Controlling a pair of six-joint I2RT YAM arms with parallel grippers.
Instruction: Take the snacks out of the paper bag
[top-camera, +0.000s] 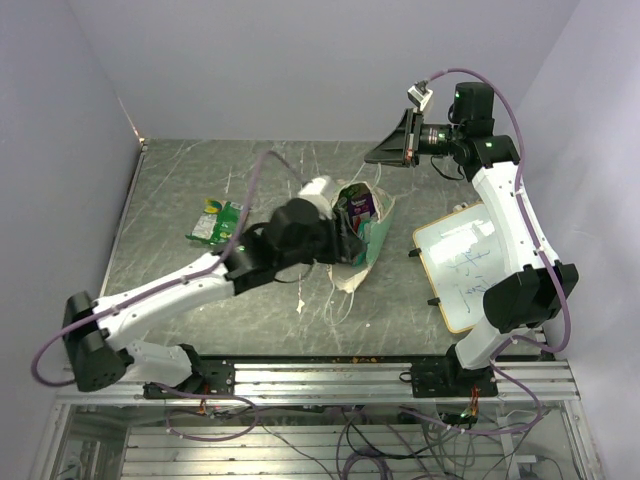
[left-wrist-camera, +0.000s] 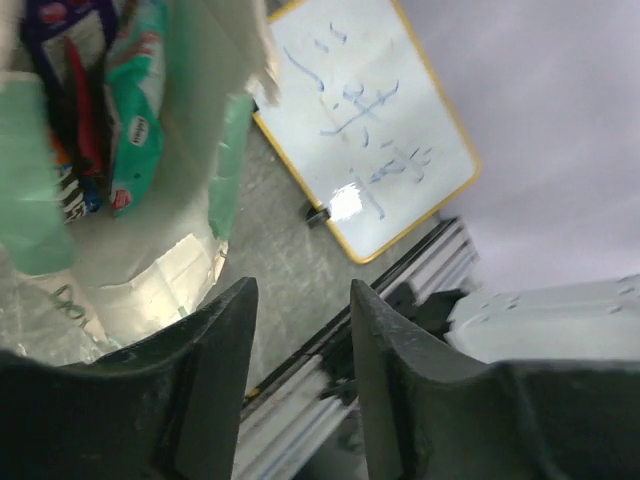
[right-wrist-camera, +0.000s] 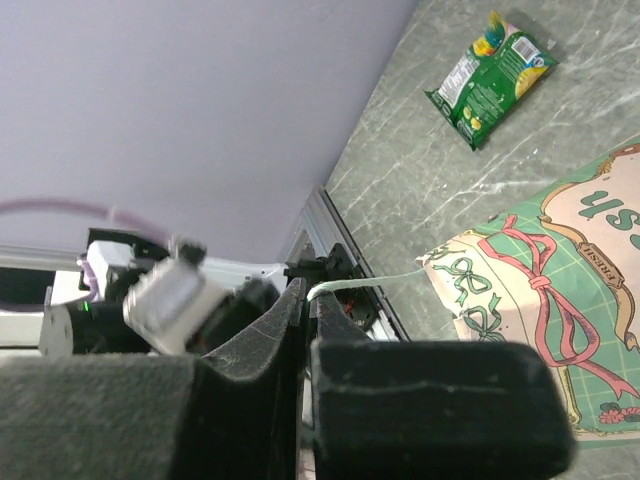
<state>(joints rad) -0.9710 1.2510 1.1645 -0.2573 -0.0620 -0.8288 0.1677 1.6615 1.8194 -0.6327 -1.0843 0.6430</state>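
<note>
Paper bag (top-camera: 372, 240), beige with mint-green sides and green print, sits mid-table with its mouth open and colourful snacks (top-camera: 357, 205) packed inside. One green packet (top-camera: 215, 222) lies apart on the left arm's side. Left gripper (left-wrist-camera: 303, 295) at the bag mouth, jaws partly apart, empty. Right gripper (right-wrist-camera: 306, 295) raised, pinched tight on the string handle (right-wrist-camera: 370, 281).

the paper bag (top-camera: 374, 238), beige with mint green sides and a pink ribbon print, sits mid-table with its mouth gaping open. one pale string handle (right-wrist-camera: 362, 283) stretches away from it. purple-pink, teal and red snacks (left-wrist-camera: 95, 95) are packed inside. a single green packet (top-camera: 214, 222) lies flat on the table, well apart to the left.
</note>
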